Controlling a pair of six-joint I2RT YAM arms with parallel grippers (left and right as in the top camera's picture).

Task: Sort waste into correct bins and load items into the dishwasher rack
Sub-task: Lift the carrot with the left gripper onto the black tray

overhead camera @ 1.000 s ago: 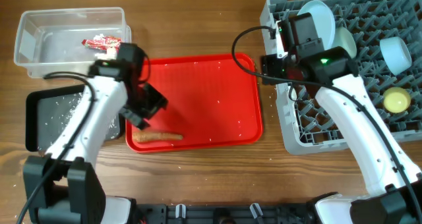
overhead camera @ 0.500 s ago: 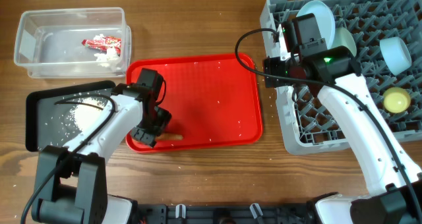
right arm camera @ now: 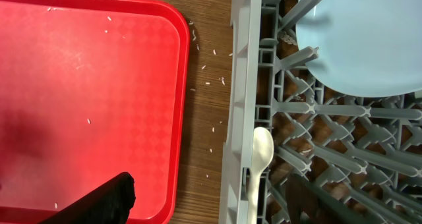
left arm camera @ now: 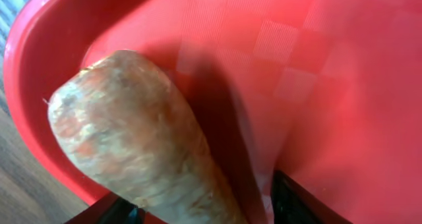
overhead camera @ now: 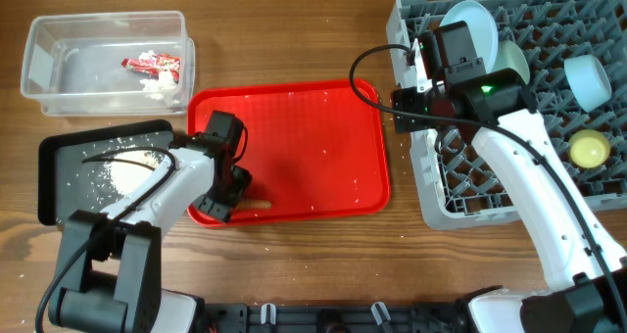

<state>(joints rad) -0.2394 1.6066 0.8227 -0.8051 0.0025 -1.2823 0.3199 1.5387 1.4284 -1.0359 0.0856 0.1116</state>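
While the left gripper (overhead camera: 224, 193) sits low in the front left corner of the red serving tray (overhead camera: 313, 137), its jaws stand at a middling gap on either side of the food stick (left arm camera: 132, 138), which fills the left wrist view. Whether they actually press on the stick I cannot tell, since only the dark fingertips (left arm camera: 300, 201) show at the bottom edge. From overhead, the stick's free end pokes out to the right of the gripper, along the tray's front rim.

The right gripper (right arm camera: 211, 188) hangs wide apart and empty above the strip of table between the tray and the dishwasher rack (overhead camera: 431, 201). Just beside it, the white spoon (right arm camera: 261, 155) lies inside the rack's left wall. The light-blue plate (right arm camera: 369, 46) stands among the pegs beyond it.
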